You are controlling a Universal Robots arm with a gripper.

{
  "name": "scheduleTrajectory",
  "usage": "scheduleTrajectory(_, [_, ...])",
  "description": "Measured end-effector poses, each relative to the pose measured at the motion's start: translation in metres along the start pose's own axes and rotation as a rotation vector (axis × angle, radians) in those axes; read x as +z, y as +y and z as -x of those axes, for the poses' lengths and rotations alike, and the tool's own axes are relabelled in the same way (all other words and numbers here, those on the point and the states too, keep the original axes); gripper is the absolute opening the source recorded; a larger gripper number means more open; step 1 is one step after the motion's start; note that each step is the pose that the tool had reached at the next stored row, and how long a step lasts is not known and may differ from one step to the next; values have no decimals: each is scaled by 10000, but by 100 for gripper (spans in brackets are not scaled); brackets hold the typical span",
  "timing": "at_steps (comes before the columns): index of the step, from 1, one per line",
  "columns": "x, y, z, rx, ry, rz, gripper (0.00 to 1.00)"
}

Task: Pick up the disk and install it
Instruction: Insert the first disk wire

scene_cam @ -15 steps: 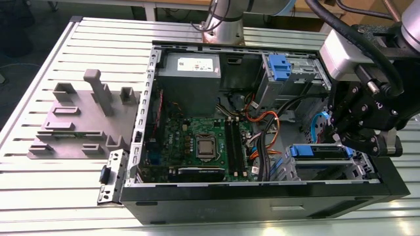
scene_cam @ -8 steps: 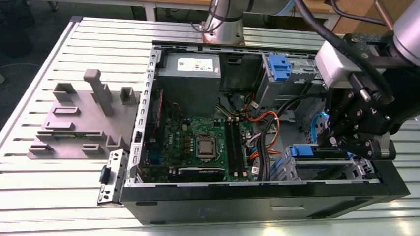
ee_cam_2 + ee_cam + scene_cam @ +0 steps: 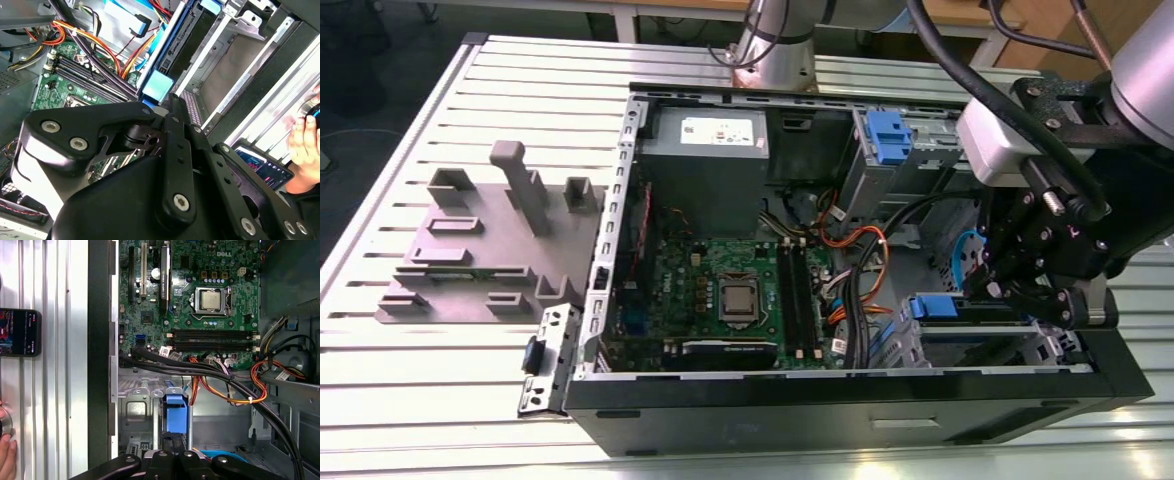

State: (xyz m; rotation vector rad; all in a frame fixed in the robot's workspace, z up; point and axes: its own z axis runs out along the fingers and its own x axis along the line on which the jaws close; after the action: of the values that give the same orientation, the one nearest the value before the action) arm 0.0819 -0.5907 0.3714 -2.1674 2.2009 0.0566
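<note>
Black gripper (image 3: 175, 440): fingers pressed together with nothing between them, tips right at the blue end tab of the disk (image 3: 176, 412) in its blue plastic carrier. The disk sits in the grey metal drive bay (image 3: 135, 410) of the open black computer case (image 3: 854, 410), beside the green motherboard (image 3: 200, 300). It appears to stand on edge.

Reads as a push-to-seat step. Load the tab centre and drive straight along the bay rails; side force would likely jam the carrier. The black cable bundle (image 3: 200, 371) crosses just beyond the tab, a snag risk.

Long axis runs along the bay, away from the gripper. The tab end faces the fingers; the far end is hidden.
</note>
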Motion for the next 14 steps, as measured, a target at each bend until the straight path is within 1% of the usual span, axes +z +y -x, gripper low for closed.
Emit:
scheduleTrajectory(10, [1,-7,1,1,-1,-3,11])
scheduleTrajectory(11, [2,-20,1,1,-1,-2,11])
scheduleTrajectory(14, [11,-91,1,0,0,2,11])
